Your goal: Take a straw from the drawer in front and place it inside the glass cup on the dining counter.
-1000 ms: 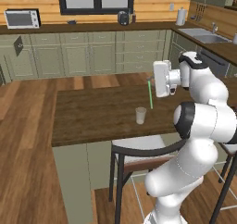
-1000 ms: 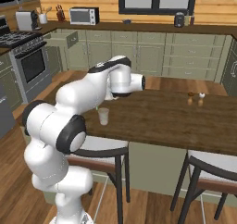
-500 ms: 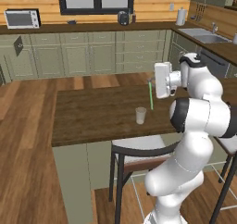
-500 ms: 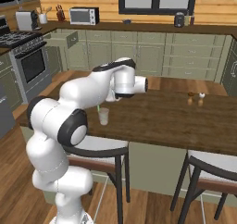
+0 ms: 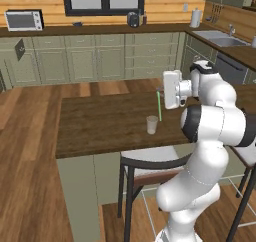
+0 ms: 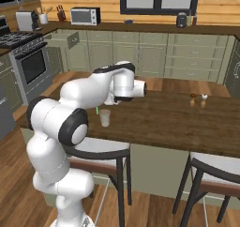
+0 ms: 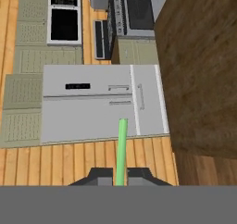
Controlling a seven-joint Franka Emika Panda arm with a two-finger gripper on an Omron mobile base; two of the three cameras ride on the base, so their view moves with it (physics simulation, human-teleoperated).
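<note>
We saw the gripper (image 7: 120, 176) with its two dark fingers (image 7: 101, 176) clamped on the straw (image 5: 159, 106), pinching the thin green stick between them near one end. In the hand view the straw ran from between the fingertips up toward the middle of the picture, with the kitchen's steel fridge (image 7: 104, 102) lying sideways behind it and an edge of the dining counter (image 7: 203, 70) along the right side.

From the left base view the straw hung upright just beside the white hand, above the dark wood top of the dining counter. Its lower end stood a little above and to the right of the glass cup (image 5: 152, 124), near it but apart; we could not tell whether the tip was over the rim. The glass cup stood upright on the dining counter close to its near edge, with a stool (image 5: 150, 161) just below.

In the right base view the arm bent over the dining counter, and a short piece of green showed just left of the glass cup. Across the room a drawer (image 6: 65, 39) stood pulled out from the far cabinets, near the stove (image 6: 26, 66).
</note>
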